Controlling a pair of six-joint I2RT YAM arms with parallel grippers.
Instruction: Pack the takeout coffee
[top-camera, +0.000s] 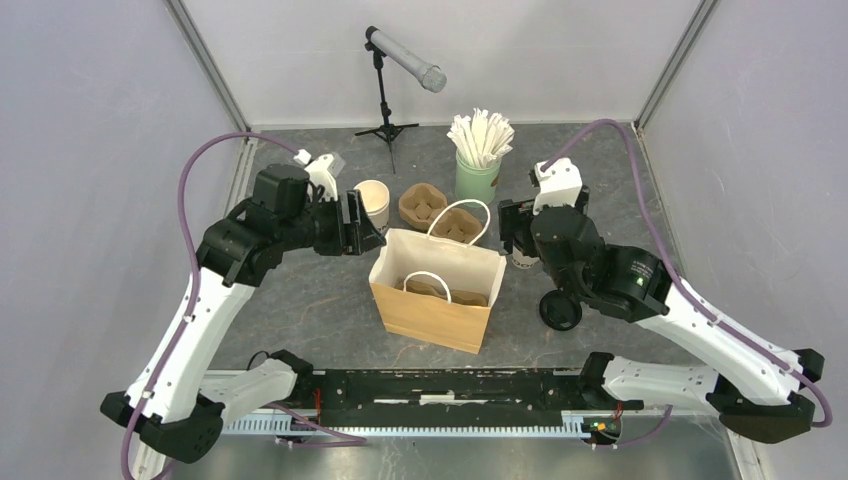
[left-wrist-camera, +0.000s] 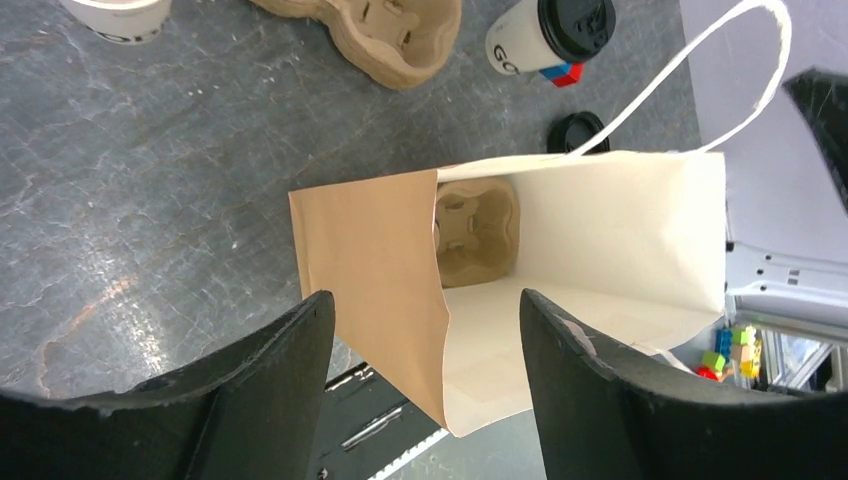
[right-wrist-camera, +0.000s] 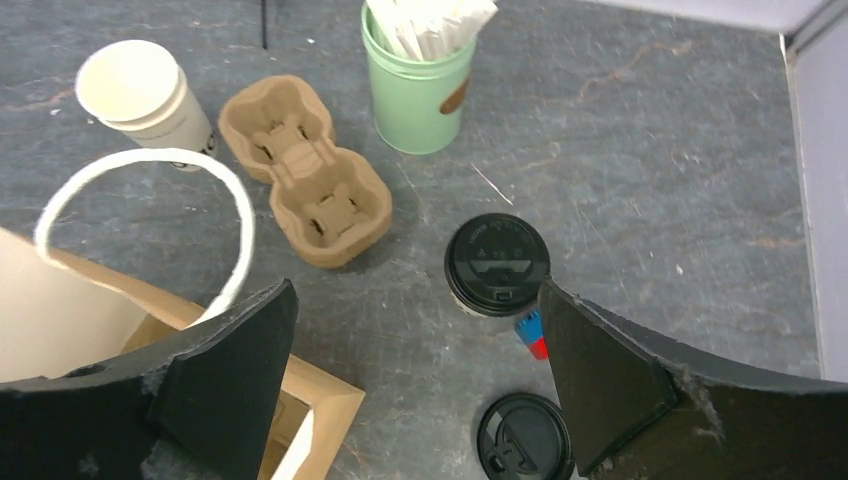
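- Takeout coffee (right-wrist-camera: 497, 262) stands upright on the counter (right-wrist-camera: 650, 150), to the right of the paper bag (top-camera: 435, 290) and outside it.
- Right jaws spread wide above the cup. In the right wrist view its lid shows between the two fingers, nearer the right-hand one, with no contact.
- Left jaws spread too, holding nothing, just left of the bag's open mouth. The coffee sits well apart from them, beyond the bag.
- Top view: the right arm hides most of the cup.
- Left wrist view shows the cup's white side with dark print, and a pulp carrier (left-wrist-camera: 477, 230) at the bag's bottom.
- Cup lid: round, black plastic, embossed.
- Loose black lid (right-wrist-camera: 525, 440) lies near; red-and-blue block (right-wrist-camera: 533, 335) just beside the cup.
- Bag: brown paper outside, white inside, white loop handles.
- Counter: dark grey, mottled like stone.
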